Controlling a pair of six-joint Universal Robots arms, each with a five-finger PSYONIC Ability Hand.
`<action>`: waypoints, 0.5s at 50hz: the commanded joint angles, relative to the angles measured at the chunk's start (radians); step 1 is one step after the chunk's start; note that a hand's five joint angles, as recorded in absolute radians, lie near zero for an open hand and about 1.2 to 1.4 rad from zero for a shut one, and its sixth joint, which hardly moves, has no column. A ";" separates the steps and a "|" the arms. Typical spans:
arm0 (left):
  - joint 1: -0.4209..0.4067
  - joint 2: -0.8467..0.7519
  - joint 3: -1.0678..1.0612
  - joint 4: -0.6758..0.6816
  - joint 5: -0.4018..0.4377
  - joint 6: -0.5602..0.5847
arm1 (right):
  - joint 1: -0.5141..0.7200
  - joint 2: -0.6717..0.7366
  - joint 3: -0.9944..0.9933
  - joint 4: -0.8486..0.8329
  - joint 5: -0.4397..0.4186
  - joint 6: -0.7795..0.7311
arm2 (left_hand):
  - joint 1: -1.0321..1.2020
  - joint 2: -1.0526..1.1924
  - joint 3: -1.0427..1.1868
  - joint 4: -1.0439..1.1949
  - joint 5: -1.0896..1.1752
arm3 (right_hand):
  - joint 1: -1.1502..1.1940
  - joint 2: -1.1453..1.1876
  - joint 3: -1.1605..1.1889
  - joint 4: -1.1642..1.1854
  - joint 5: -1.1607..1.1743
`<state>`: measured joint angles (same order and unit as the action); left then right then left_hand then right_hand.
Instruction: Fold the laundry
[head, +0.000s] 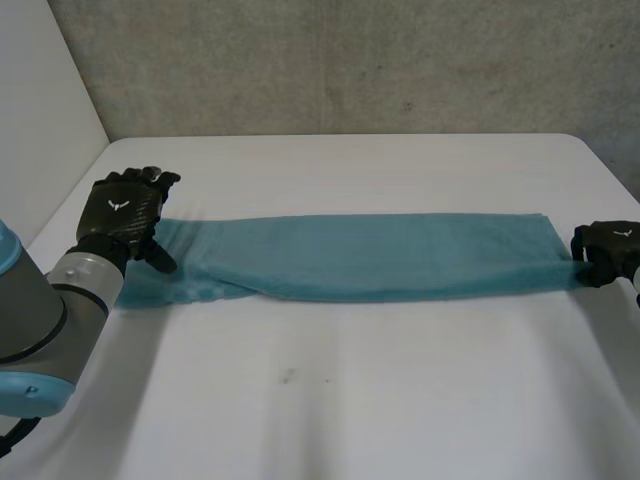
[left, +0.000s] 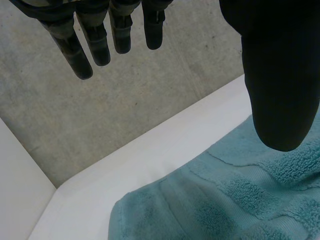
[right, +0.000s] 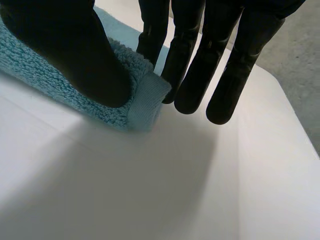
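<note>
Where the white table (head: 350, 400) reaches its left side in the head view, the left hand (head: 122, 212) is positioned over the left end of the teal towel (head: 380, 255), carried by the grey left arm (head: 50, 310). In the left wrist view its fingers (left: 82, 50) are held straight and slightly apart, its thumb (left: 280, 90) is set well away from them, and nothing is gripped; the ribbed end of the towel lies below the palm.

The towel is laid flat as one long strip (folded lengthwise, with a thinner layer showing at its left end) across the middle of the table, from the left hand to the right hand (head: 607, 250). A grey concrete wall (head: 350, 60) is seen behind the table.

At the right end of the strip, the towel is pinched by the right hand. In the right wrist view the hemmed corner (right: 145, 100) is covered from above by the right thumb, and the straight fingers are set against its far side, so that the cloth is clamped between them
</note>
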<state>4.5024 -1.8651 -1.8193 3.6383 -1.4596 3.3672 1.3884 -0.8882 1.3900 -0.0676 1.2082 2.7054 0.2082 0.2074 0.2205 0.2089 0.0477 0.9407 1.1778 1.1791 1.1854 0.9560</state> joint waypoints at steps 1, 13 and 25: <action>0.001 0.001 -0.002 -0.001 -0.001 -0.005 | -0.040 0.014 -0.051 -0.006 0.132 -0.076 | -0.034 -0.033 -0.046 -0.034 -0.048 | 0.456 0.218 0.217 0.211 0.266; 0.003 0.004 -0.002 -0.001 -0.002 -0.006 | -0.146 0.003 -0.180 -0.034 0.352 -0.354 | -0.034 -0.033 -0.046 -0.034 -0.048 | 0.456 0.218 0.217 0.211 0.266; 0.003 0.014 -0.002 -0.003 -0.007 -0.006 | 0.358 -0.104 -0.203 -0.168 0.292 -0.210 | -0.034 -0.033 -0.046 -0.034 -0.048 | 0.456 0.218 0.217 0.211 0.266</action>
<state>4.5056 -1.8569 -1.8208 3.6357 -1.4648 3.3609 1.3919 -0.9390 1.1965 -0.1423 1.5639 2.4190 0.2082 0.2074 0.2205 0.2089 0.0477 0.9501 1.1778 1.1843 1.1925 0.9764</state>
